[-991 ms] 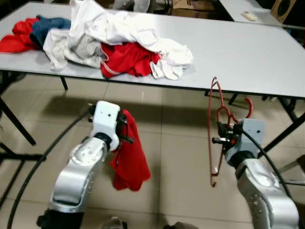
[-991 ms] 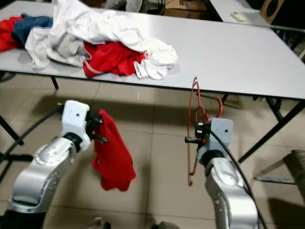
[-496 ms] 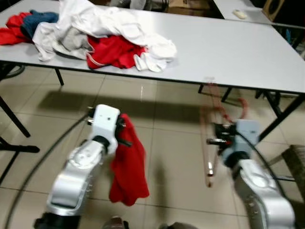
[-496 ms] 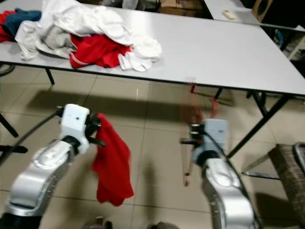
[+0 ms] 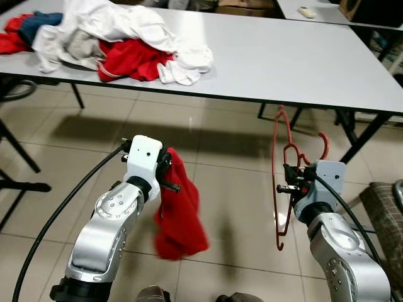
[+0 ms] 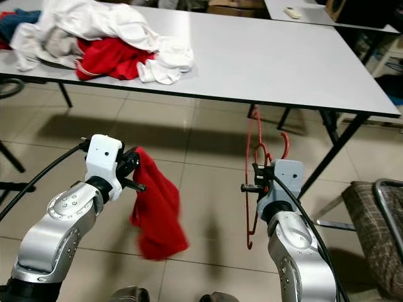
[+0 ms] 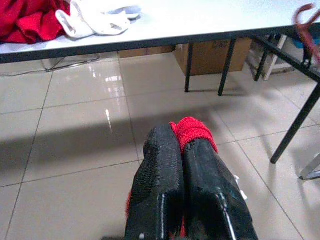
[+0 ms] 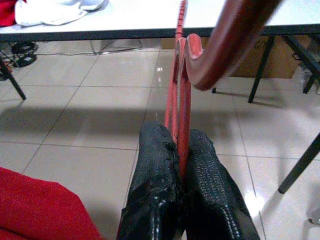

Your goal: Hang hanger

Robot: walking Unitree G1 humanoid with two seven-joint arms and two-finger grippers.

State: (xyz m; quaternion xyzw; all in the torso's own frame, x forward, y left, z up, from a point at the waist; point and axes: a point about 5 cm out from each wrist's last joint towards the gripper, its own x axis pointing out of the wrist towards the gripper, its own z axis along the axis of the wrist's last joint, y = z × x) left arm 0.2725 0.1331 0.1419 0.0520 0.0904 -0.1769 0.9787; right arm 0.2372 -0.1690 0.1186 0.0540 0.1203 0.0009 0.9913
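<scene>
The right pincer [image 8: 179, 165] is clenched on the thin red plastic hanger [image 5: 281, 182], its two textured black fingers [image 8: 156, 165] pressed flat on either side of the hanger's ribbed bar. The hanger stands nearly upright in front of the robot, below and just outside the near edge of the grey laminate worktop [image 5: 302, 60]; its curved hook [image 5: 325, 143] points away from the robot's left, and its lower end hangs free above the glossy beige floor tiles [image 5: 233, 182].

The left pincer [image 7: 181, 155] is clenched on a soft red cloth garment [image 5: 179, 207]. A fold of the fabric bulges between the fingertips; the rest drapes loosely below the wrist, clear of the floor.

Open tiled floor separates the two arms and runs on under the worktop between its black metal legs [image 5: 362, 135]. Toward the worktop's far left corner lies a crumpled heap of white, red and blue clothing [image 5: 113, 38]; the remaining surface is smooth and matte. A brown woven chair seat [image 6: 378, 217] stands on the robot's right.
</scene>
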